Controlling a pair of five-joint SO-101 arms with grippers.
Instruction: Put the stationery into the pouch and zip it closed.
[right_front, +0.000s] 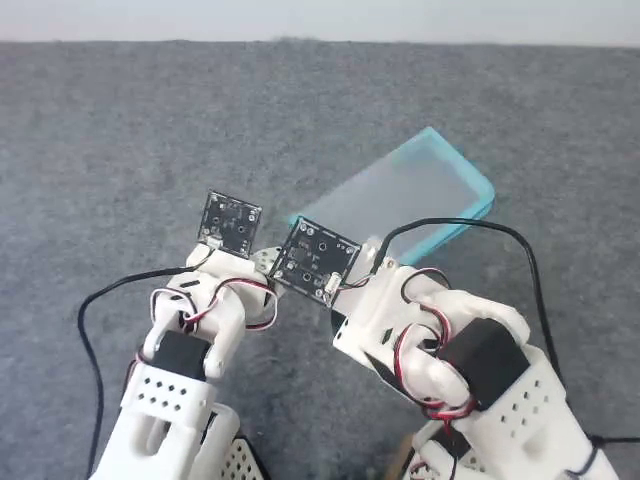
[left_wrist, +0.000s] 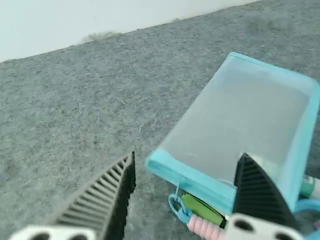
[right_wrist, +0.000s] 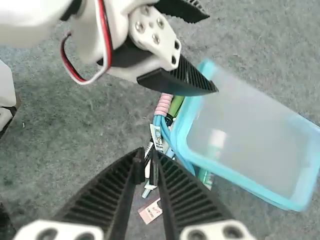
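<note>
A translucent pouch (right_front: 400, 200) with a light blue rim lies on the grey mat, its near end under both wrists. My left gripper (left_wrist: 189, 157) is open, straddling the pouch's (left_wrist: 240, 120) near corner from above. At that end a blue zip pull (left_wrist: 175, 205) sits beside a green and a pink ridged pen (left_wrist: 202, 225). My right gripper (right_wrist: 147, 156) is shut on nothing above the pouch mouth (right_wrist: 185, 130), where pens and blue cords (right_wrist: 161, 127) stick out. One of the left gripper's fingers (right_wrist: 175, 80) hangs just above them.
Grey felt mat (right_front: 150, 130) stretches open to the left and far side, ending at a white wall (left_wrist: 75, 20). A small pink label (right_wrist: 152, 210) lies on the mat under my right gripper. Black cables (right_front: 90, 330) trail by both arm bases.
</note>
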